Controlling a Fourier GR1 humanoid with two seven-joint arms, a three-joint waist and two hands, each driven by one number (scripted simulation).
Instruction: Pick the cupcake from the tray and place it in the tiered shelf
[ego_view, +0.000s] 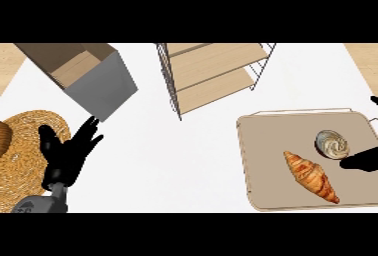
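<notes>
Two hands, but only my right hand (362, 162) is close: the cupcake (333, 143) lies just left of it on the tray (255, 165). Whether its fingers are curled I cannot tell; my left hand (68, 152) rests open, far left.

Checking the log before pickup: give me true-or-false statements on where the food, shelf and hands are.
1. The cupcake sits on the tray. True.
2. The croissant lies on the tiered shelf. False: it lies on the tray, beside the cupcake.
3. The left hand is open at the view's left. True.
4. The left hand holds the cupcake. False: it holds nothing.
5. The right hand shows only at the right edge. True.
</notes>
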